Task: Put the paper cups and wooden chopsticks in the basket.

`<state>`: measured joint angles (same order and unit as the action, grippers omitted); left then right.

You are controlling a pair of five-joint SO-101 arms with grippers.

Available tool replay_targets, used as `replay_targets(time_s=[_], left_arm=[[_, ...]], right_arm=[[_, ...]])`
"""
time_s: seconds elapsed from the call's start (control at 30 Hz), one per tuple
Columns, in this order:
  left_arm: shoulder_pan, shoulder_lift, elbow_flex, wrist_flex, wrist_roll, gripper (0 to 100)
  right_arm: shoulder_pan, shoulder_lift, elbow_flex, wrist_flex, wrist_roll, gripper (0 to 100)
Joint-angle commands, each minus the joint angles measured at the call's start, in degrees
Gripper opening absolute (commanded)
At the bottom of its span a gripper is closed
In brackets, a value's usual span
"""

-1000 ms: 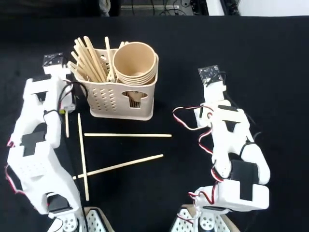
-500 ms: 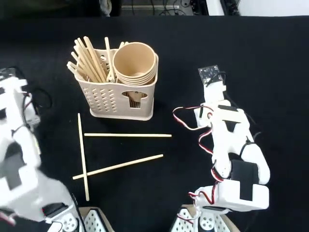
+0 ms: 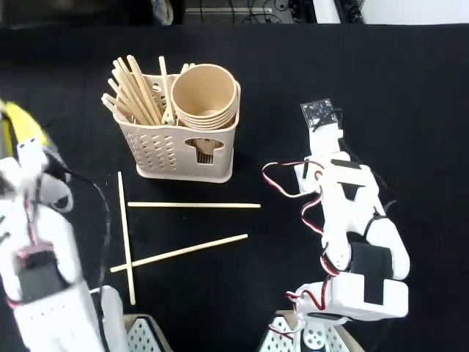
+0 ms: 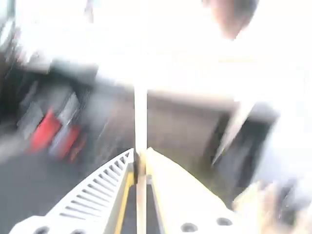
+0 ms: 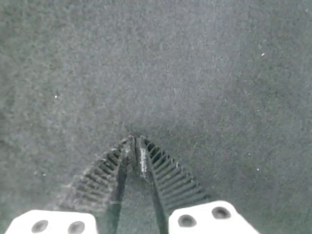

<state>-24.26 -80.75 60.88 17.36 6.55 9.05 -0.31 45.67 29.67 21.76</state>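
Note:
A beige slotted basket (image 3: 183,150) stands on the black table, holding a stack of paper cups (image 3: 205,95) and a bundle of wooden chopsticks (image 3: 135,92). Three loose chopsticks lie in front of it: one level (image 3: 194,205), one slanted (image 3: 179,252), one running front to back (image 3: 126,235). My left arm (image 3: 37,249) is raised at the table's left edge. Its gripper (image 4: 140,155) is shut on a wooden chopstick (image 4: 140,112) that sticks out beyond the fingertips. My right gripper (image 5: 134,144) is shut on nothing, just above bare cloth, right of the basket.
The right arm (image 3: 352,220) with its red and white cables stands right of the loose chopsticks. Black cloth (image 3: 381,88) covers the table. Both arm bases sit at the front edge.
The left arm has swung away from the basket's left side and lifted toward the left edge. The short chopstick that lay by its gripper is off the table. The right arm has stayed still.

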Motion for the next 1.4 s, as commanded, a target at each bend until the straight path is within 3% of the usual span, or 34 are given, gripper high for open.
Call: replay_targets(time_s=[0.0,0.17,0.4,0.63,0.8,1.03,1.17,1.27,1.37], left_arm=[[12.5,-6.2,-0.2,-11.8,2.4,3],[21.3,1.7,-2.9,-8.8,2.6,3],[21.3,20.7,-4.5,-20.8,6.0,3],[21.4,36.4,-6.5,-19.9,7.9,4],[21.8,35.9,-9.7,-2.6,8.8,20],[18.0,23.3,-16.2,21.1,7.2,21],[8.7,17.8,-20.0,38.7,5.5,21],[2.4,18.6,-18.9,45.4,0.4,21],[2.1,22.9,-13.4,44.8,-4.4,21]], right_arm=[[-0.9,-2.6,-0.3,0.1,0.4,1.2],[-0.9,-2.6,-0.3,0.1,0.4,1.2],[-0.9,-2.6,-0.4,0.1,0.4,1.2],[-0.9,-2.6,-0.4,0.1,0.4,1.2],[-0.9,-2.6,-0.5,0.1,0.4,1.2],[-0.9,-2.6,-0.5,0.1,0.4,1.2],[-0.9,-2.6,-0.5,0.1,0.4,1.2],[-0.9,-2.6,-0.5,0.1,0.4,1.2],[-0.9,-2.6,-0.5,0.1,0.4,1.2]])
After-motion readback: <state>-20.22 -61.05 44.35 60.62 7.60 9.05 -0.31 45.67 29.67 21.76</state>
